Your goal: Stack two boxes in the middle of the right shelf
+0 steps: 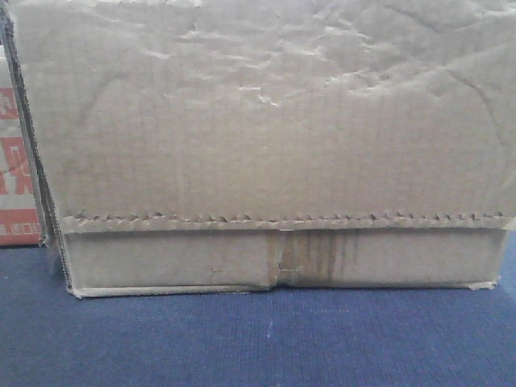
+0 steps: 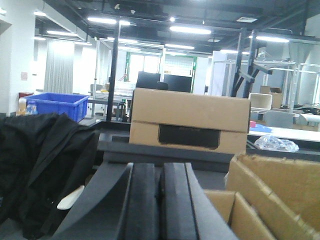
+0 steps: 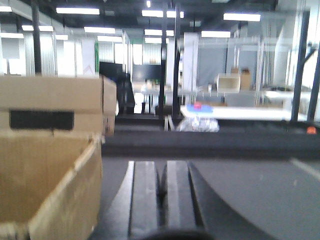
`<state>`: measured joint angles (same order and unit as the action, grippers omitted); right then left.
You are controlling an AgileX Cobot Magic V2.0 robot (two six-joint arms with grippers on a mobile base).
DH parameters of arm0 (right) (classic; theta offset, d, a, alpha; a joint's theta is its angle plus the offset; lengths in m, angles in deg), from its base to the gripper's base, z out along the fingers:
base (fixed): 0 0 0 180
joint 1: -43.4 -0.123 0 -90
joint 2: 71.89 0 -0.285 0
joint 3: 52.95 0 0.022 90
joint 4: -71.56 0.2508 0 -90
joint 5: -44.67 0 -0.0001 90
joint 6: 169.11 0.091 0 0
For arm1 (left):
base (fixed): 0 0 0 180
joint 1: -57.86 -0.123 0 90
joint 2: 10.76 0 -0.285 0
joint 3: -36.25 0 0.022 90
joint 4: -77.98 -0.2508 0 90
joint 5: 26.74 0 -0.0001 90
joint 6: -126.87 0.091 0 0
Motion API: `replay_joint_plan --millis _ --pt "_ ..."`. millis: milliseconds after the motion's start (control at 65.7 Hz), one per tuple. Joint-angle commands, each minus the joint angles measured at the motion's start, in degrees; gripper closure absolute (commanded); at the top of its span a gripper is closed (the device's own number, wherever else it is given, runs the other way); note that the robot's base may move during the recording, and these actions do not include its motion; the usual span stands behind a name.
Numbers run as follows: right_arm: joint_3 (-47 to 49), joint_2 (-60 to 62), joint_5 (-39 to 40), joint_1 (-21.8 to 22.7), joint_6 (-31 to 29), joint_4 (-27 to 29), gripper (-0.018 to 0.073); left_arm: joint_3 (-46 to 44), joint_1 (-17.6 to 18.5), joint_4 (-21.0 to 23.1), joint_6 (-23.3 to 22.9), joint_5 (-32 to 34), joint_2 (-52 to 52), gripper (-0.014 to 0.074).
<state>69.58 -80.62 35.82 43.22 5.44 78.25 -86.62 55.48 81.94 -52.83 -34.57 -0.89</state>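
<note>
Status: looks like square one to me. Left gripper [image 2: 161, 175] has its jaws pressed together with nothing between them; right gripper [image 3: 161, 175] is the same, closed and empty. Front view is filled by a wrinkled brown carton [image 1: 266, 145] sitting on a blue surface [image 1: 242, 339], zigzag flap line low across it. From the left wrist, a labelled box [image 2: 190, 122] stands at 12 o'clock beyond the fingers, and an open carton [image 2: 280, 190] sits at 4 o'clock, near. From the right wrist, the same pair sit at 10 and 8 o'clock. I can't pick out the steel shelf. Nothing lifted and nothing stacked, so both picks and placements remain.
</note>
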Motion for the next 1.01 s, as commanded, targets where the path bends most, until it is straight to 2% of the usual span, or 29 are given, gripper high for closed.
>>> replay_joint_plan --millis 0,91,152,228,289,411,548,624,762,868,990 --pt "7.90 -3.24 -5.55 0.31 -0.03 -0.93 0.0715 -8.30 -0.29 -0.67 0.06 -8.34 4.04 0.0707" --pt "14.51 -9.33 -9.97 0.31 -0.03 -0.93 0.0701 -15.25 -0.16 -1.45 0.06 -14.26 9.34 0.0705" --pt "17.99 -13.38 -12.06 0.31 -0.03 -0.93 0.0659 -19.93 -0.09 -2.44 0.06 -18.91 13.73 0.0667" --pt "21.69 -19.19 -14.60 0.31 -0.03 -0.93 0.0543 -24.43 0.05 -3.96 0.06 -24.19 19.13 0.0564" --pt "22.82 -22.48 -15.52 0.31 -0.03 -0.93 0.0437 -26.63 0.60 -4.91 0.06 -26.83 22.97 0.0449" --pt "22.93 -27.54 -15.50 0.13 -0.03 -0.93 0.0189 -27.59 3.22 -5.16 0.06 -27.08 27.33 0.0232" --pt "22.93 -30.78 -14.62 0.13 -0.03 -0.93 -0.0013 -27.59 4.73 -5.05 0.06 -27.20 31.59 0.0045" --pt "22.93 -31.45 -13.80 0.13 -0.03 -0.93 -0.0010 -28.21 5.05 -4.80 0.06 -27.36 34.21 -0.0003" --pt "22.93 -31.71 -12.52 0.13 -0.03 -0.93 -0.0010 -32.09 5.05 -4.63 0.06 -28.74 39.21 -0.0003" --pt "22.93 -31.82 -12.26 0.13 -0.03 -0.93 -0.0010 -38.54 5.05 -5.97 0.06 -34.46 44.96 -0.0003" --pt "22.93 -32.16 -11.87 -0.30 -0.03 -0.93 -0.0010 -47.80 5.05 -9.48 0.06 -44.66 53.76 0.0029"
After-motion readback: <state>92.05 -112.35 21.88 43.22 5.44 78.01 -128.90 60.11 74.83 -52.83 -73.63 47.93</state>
